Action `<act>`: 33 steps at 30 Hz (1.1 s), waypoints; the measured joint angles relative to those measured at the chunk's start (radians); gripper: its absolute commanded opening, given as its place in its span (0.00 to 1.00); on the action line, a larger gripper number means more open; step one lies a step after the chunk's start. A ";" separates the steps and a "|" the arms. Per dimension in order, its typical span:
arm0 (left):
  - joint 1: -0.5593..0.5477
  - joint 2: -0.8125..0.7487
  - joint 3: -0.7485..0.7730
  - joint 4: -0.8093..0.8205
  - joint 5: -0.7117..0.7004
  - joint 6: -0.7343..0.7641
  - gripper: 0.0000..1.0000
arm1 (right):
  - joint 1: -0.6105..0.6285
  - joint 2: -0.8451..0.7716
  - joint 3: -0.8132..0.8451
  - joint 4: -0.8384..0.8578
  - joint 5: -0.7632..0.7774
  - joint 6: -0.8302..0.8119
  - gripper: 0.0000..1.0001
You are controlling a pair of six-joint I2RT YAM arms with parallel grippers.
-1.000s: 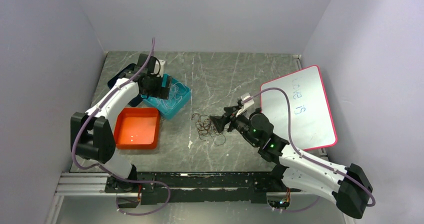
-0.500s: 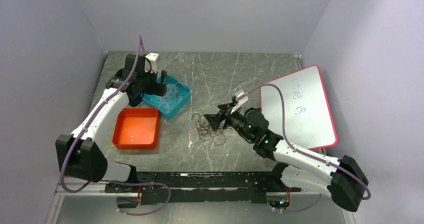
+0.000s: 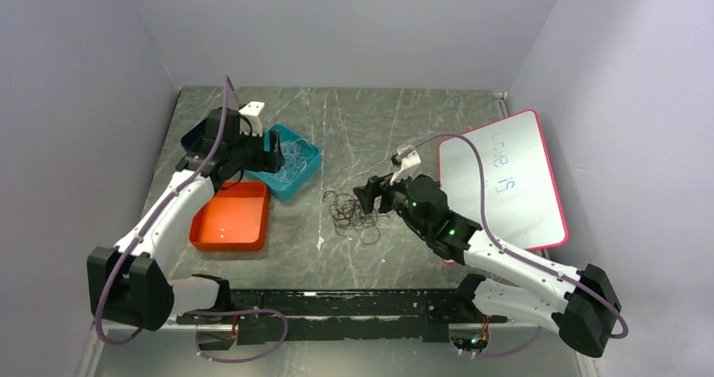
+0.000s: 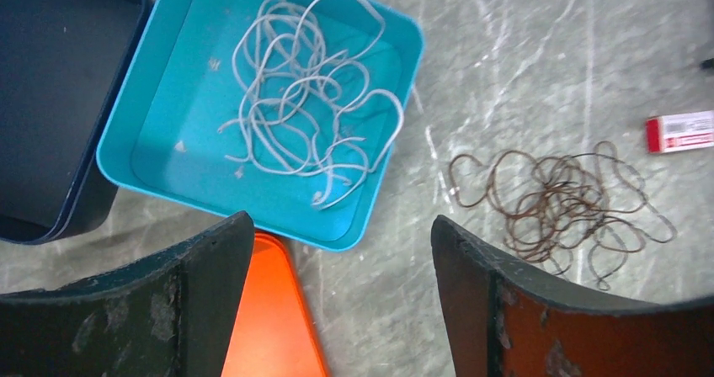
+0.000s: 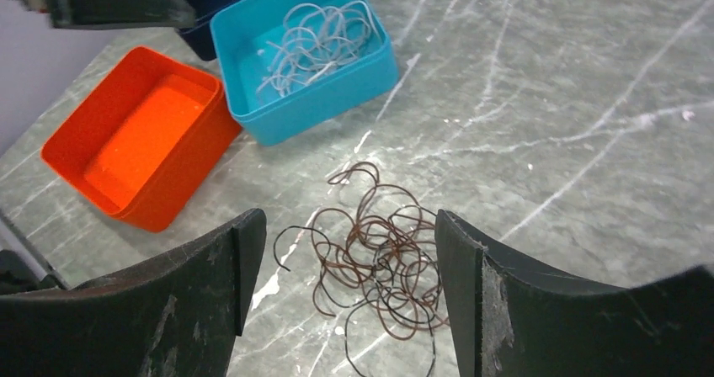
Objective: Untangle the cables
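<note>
The cables lie in two lots. Whitish-grey ones (image 4: 307,99) are piled in a teal tray (image 4: 402,40). A tangle of dark brown and black ones (image 5: 379,259) rests on the marble table (image 3: 396,124), right of the trays. My left gripper (image 4: 341,225) is open and empty, hovering over the gap between the teal tray and an orange tray (image 4: 274,318). My right gripper (image 5: 347,225) is open well above the dark tangle (image 3: 349,215), with a finger on each side and nothing gripped. In the top view the left gripper (image 3: 251,156) sits at the teal tray's left edge.
An empty orange tray (image 3: 227,217) stands in front of the teal tray (image 3: 305,168). A dark blue tray (image 4: 50,99) sits behind and to the left. A pink-rimmed whiteboard (image 3: 505,179) lies at the right. A small red-and-white object (image 4: 680,131) lies beyond the tangle.
My left gripper has risen a little, and its jaws have narrowed a little. My right gripper has barely moved.
</note>
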 measured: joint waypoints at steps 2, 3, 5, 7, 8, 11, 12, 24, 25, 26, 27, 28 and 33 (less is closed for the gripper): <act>0.000 -0.047 -0.035 0.036 0.018 -0.016 0.81 | 0.000 0.003 0.035 -0.072 0.028 0.022 0.73; 0.000 -0.076 -0.053 0.057 0.026 -0.027 0.81 | 0.000 0.011 0.056 -0.111 0.040 0.034 0.71; 0.000 -0.135 -0.084 0.101 0.050 -0.053 0.81 | 0.000 0.035 0.098 -0.185 0.061 0.059 0.66; 0.000 -0.174 -0.105 0.136 0.072 -0.075 0.80 | 0.000 0.065 0.136 -0.256 0.080 0.087 0.62; 0.000 -0.196 -0.120 0.160 0.086 -0.088 0.80 | -0.003 0.084 0.155 -0.292 0.089 0.102 0.60; 0.000 -0.234 -0.156 0.200 0.117 -0.114 0.80 | -0.030 0.133 0.189 -0.375 0.079 0.139 0.55; 0.000 -0.240 -0.166 0.204 0.122 -0.121 0.80 | -0.045 0.143 0.193 -0.389 0.067 0.145 0.55; 0.000 -0.263 -0.211 0.211 0.146 -0.139 0.79 | -0.231 0.391 0.252 -0.422 -0.239 0.050 0.50; 0.000 -0.262 -0.211 0.211 0.147 -0.139 0.79 | -0.233 0.409 0.258 -0.422 -0.253 0.039 0.49; 0.000 -0.262 -0.211 0.211 0.148 -0.139 0.79 | -0.235 0.422 0.262 -0.421 -0.266 0.029 0.48; 0.000 -0.261 -0.211 0.211 0.150 -0.139 0.79 | -0.235 0.432 0.264 -0.420 -0.274 0.023 0.48; 0.000 -0.261 -0.211 0.211 0.152 -0.138 0.79 | -0.236 0.443 0.267 -0.420 -0.285 0.016 0.47; 0.000 -0.254 -0.211 0.211 0.155 -0.136 0.79 | -0.237 0.497 0.273 -0.401 -0.309 -0.006 0.44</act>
